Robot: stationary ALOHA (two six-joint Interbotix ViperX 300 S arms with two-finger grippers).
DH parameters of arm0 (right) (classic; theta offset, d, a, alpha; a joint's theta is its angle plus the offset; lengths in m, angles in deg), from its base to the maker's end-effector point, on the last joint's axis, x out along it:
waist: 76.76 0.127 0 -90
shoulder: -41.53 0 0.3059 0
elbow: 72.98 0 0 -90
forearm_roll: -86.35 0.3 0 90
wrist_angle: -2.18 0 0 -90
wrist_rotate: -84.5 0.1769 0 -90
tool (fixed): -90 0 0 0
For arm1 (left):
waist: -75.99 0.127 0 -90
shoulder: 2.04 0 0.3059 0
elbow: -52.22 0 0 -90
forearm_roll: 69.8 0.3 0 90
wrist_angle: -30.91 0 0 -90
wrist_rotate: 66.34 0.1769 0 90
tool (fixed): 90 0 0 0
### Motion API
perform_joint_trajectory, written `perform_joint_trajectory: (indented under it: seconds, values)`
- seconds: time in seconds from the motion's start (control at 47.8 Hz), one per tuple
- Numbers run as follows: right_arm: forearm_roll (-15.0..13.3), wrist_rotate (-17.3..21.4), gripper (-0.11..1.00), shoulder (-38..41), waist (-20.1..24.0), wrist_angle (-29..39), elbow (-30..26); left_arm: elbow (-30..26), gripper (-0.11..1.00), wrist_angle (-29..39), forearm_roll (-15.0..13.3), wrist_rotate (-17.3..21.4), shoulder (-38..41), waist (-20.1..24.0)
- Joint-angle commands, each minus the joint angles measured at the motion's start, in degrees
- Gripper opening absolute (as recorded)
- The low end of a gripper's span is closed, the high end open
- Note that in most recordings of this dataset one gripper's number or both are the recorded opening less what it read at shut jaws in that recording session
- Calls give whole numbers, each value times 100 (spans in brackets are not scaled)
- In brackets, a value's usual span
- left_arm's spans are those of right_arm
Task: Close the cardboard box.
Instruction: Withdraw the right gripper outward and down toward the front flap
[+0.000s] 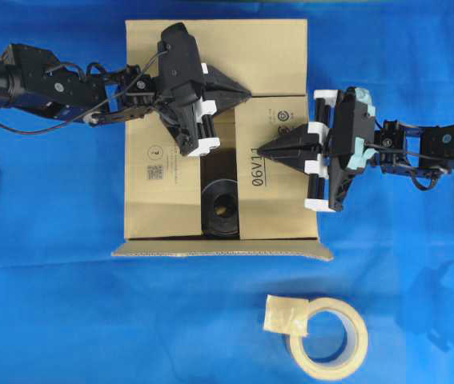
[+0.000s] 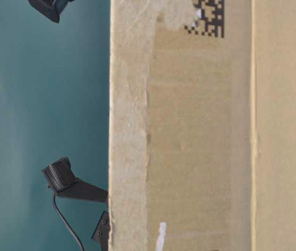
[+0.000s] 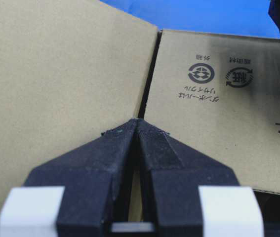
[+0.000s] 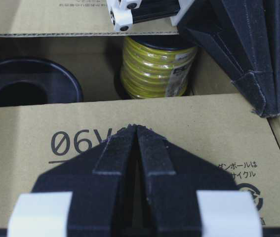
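Brown corrugated board is filling the middle of the blue tabletop (image 1: pixel 50 320), where we are finding the cardboard box (image 1: pixel 162 204) with its left and right flaps folded nearly flat and a dark slot left open between them; through that slot we are seeing a black spool (image 1: pixel 220 210) and, from the right wrist view, a coil of yellow wire (image 4: pixel 155 66). The slot's long axis is running from the far edge toward the near one. We are pressing from both sides: the left end effector (image 1: pixel 245 94) is lying tips-together at the far edge of the right flap, pointing right; the right end effector (image 1: pixel 265 149) is likewise pinched closed and holding nothing, resting on the right flap (image 1: pixel 283 192) and pointing left. The near flap (image 1: pixel 222 250) is standing up, unfolded; we are judging the right arm the nearer to it. A tape roll (image 1: pixel 329 338) is sitting well apart, in front.
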Motion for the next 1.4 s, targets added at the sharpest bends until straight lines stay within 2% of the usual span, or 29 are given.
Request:
perform_joint_trajectory:
  seconds: [0.0,0.188,0.377,0.586,0.733,0.942,1.047,1.382]
  values:
    - [18,9,0,-53,-9,-44,-70,-62,0,-35,-9,-9,-62,18]
    - [18,18,0,-343,53,185,-114,-53,0,-35,-9,-9,-62,18]
    - [9,9,0,-1195,308,729,-167,-35,0,-26,-9,-9,-62,18]
    - [18,18,0,-1925,853,835,-132,-18,0,-35,0,-18,-53,18]
    - [18,18,0,-2171,1485,773,-105,9,0,-35,-9,-18,-62,18]
    - [9,9,0,-2118,2435,580,-88,62,0,-35,-9,-44,-70,18]
    - [9,0,0,-1969,2769,598,-79,62,0,-26,-9,-53,-70,18]
    - [70,9,0,-1213,2883,536,105,70,0,-26,-9,-70,-79,9]
